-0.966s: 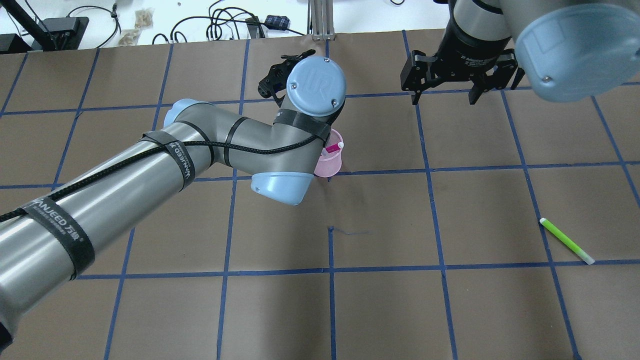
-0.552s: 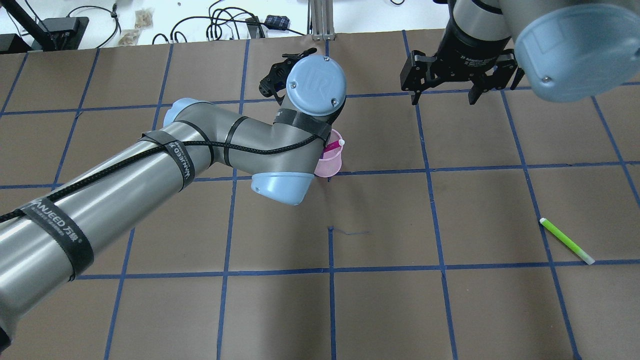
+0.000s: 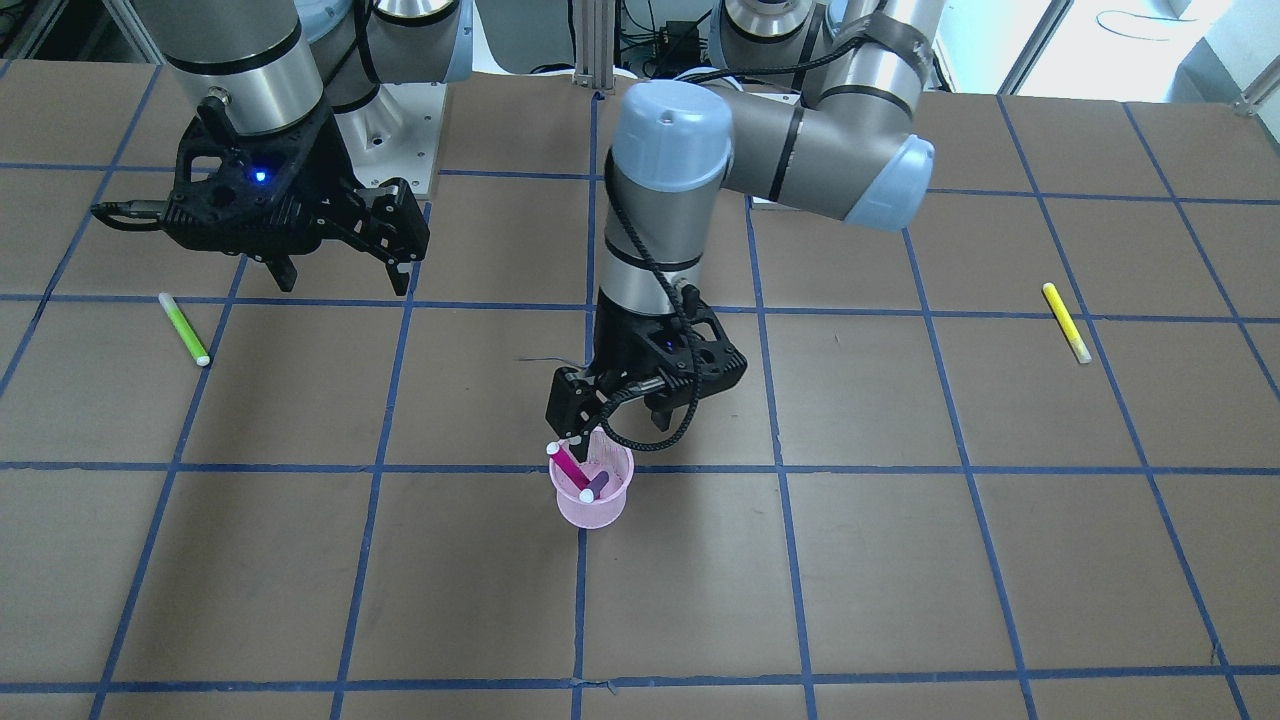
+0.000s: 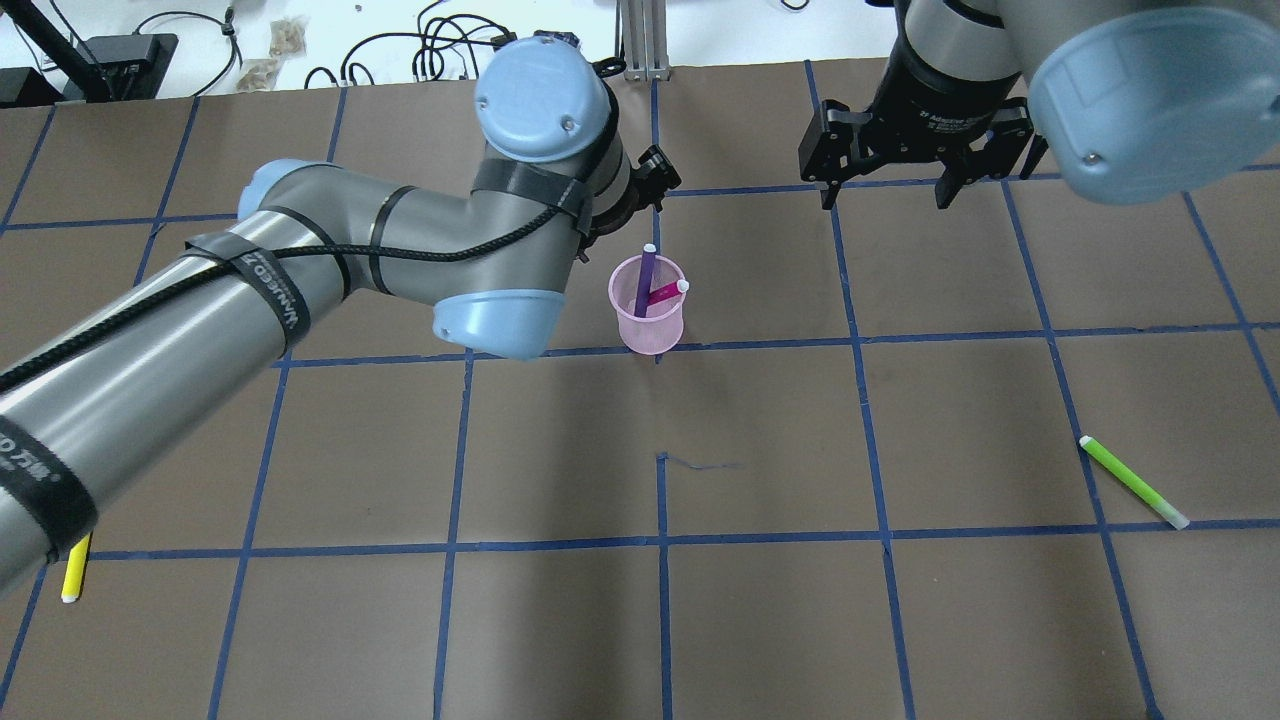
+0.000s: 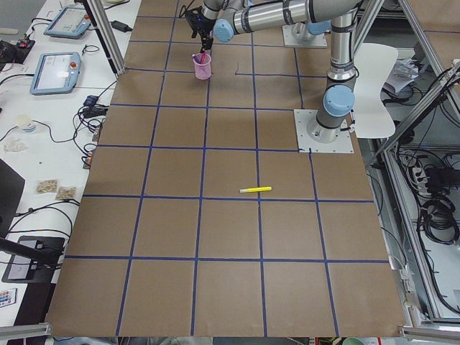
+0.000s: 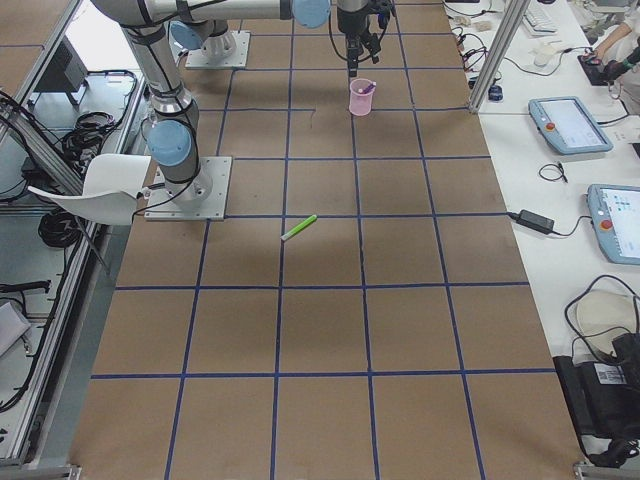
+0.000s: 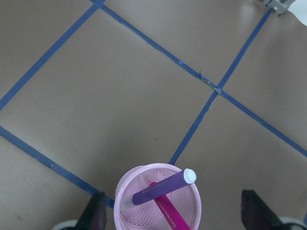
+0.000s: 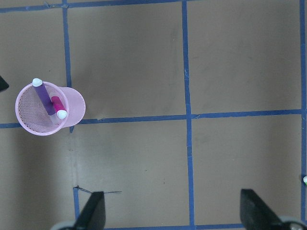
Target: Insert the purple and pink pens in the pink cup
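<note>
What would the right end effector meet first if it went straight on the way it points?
Most likely the bare table. The right end effector points down at it, open, with nothing visible between. The cup sits well off to the side.

We count four pens: one purple pen (image 4: 645, 280), one pink pen (image 4: 665, 293), one green pen (image 4: 1133, 481) and one yellow pen (image 3: 1066, 322). We see one pink cup (image 4: 655, 335). We count two robot arms, the left arm (image 4: 200, 330) and the right arm (image 4: 950, 40). Each arm has one gripper, so we count two: the left gripper (image 3: 615, 415) and the right gripper (image 3: 343, 283).
</note>
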{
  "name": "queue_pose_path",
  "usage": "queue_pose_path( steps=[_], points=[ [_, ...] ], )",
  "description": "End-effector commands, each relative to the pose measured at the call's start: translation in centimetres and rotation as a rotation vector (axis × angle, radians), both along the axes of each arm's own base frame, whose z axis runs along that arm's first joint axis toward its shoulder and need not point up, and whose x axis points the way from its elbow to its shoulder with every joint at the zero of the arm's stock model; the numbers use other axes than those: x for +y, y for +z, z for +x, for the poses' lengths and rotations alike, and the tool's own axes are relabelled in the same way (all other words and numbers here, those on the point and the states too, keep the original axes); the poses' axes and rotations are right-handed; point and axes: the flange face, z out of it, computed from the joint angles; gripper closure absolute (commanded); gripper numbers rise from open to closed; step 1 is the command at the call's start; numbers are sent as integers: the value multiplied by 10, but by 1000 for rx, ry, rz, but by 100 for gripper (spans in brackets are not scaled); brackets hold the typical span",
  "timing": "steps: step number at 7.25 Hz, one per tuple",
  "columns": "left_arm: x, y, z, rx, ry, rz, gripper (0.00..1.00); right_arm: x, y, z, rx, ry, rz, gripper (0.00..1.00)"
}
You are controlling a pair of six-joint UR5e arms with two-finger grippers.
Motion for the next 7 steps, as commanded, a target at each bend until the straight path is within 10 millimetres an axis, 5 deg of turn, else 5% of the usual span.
queue_pose_path(
  steps=[1,3,5,7],
  points=[
    [-17,19,63,81,-196,67,0,0,0,0,0,0,-1,0],
    [-19,26,123,18,-343,132,0,-1,-2,-1,0,0,3,0],
    [2,49,181,-242,-493,231,0,0,0,-1,0,-1,0,0],
    [34,77,192,-270,-600,270,0,0,-1,-1,2,-2,6,0]
  ],
)
